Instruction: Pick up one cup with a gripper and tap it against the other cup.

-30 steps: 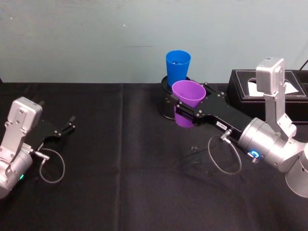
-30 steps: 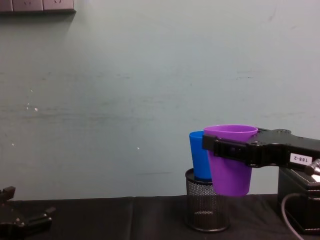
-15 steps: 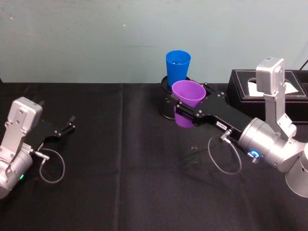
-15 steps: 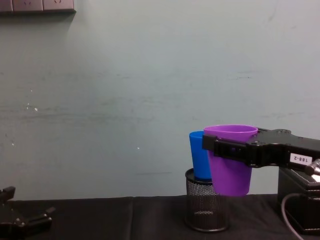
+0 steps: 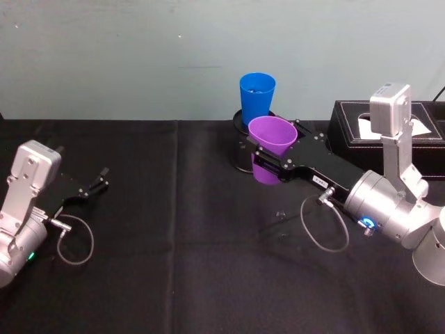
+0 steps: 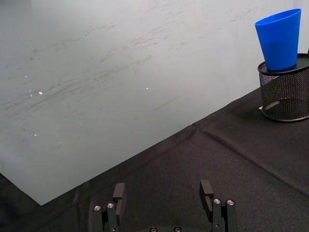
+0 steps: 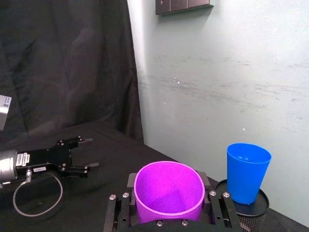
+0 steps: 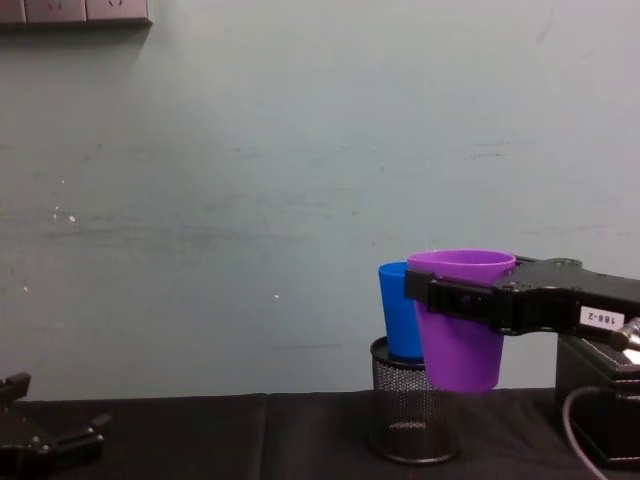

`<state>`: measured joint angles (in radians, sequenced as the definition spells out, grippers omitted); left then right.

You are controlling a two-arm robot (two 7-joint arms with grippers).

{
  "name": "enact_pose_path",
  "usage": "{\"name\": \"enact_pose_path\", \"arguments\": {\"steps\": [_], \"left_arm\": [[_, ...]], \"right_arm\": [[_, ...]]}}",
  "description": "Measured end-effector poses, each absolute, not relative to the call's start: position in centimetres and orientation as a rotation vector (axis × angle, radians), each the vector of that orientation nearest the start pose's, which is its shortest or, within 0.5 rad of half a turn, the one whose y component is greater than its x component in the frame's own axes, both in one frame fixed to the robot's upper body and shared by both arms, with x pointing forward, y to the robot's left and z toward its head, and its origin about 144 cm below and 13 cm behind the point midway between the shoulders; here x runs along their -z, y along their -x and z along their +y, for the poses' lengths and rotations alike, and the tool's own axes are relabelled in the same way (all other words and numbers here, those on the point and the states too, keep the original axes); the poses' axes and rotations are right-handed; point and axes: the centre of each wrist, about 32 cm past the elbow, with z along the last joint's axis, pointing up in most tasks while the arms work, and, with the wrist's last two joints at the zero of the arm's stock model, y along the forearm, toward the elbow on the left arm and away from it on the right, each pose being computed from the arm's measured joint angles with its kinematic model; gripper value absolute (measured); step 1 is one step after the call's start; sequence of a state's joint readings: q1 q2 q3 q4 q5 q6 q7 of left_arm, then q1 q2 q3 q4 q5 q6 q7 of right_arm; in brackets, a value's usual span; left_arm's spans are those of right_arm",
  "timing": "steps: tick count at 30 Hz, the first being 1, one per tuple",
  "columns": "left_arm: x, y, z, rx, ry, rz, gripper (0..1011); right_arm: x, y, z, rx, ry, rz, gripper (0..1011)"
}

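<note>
Unmoved, right claw [image 5: 270,164] holds purple cup [image 5: 272,135] over black tablecloth [image 5: 174,229], pale wall [image 5: 125,56] behind.

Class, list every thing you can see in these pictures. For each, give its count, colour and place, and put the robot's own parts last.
purple cup: one, purple, held off the table in front of the blue cup
blue cup: one, bright blue, upright on the top of the mesh holder
mesh holder: one, black wire, on the table at the rear, right of centre
box: one, black, something white at its top opening, rear right
tablecloth: one, black, covering the table
wall plates: a row, grey, high on the wall at left
right gripper: one, black, jaws shut on the purple cup
left gripper: one, black, jaws open, empty, far left
</note>
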<state>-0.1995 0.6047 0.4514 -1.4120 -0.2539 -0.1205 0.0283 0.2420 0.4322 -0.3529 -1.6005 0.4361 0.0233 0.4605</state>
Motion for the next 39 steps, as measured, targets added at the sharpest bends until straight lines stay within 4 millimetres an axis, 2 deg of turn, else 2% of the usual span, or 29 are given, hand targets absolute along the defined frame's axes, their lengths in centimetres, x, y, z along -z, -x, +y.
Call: {"name": "enact_pose_path", "arguments": {"steps": [7,10,19,39], "left_arm": [[-114.0,-48.9,31.0,-1.248,-0.304,-0.285,1000],[-114.0,-48.9,31.0,-1.248,-0.305,-0.285,1000],[-114.0,-48.9,31.0,-1.248,-0.304,-0.285,1000],[-114.0,-48.9,31.0,-1.248,-0.304,-0.285,1000]], "right_arm": [[-119.6,-53.0,-24.0,0.810,0.016,-0.032,736],[-119.4,-53.4,-23.8,0.815,0.023,-0.028,736],[-119.4,-54.1,-23.7,0.837,0.028,-0.032,736],[-119.7,-57.7,-23.1,0.899,0.019,-0.039,736]]}}
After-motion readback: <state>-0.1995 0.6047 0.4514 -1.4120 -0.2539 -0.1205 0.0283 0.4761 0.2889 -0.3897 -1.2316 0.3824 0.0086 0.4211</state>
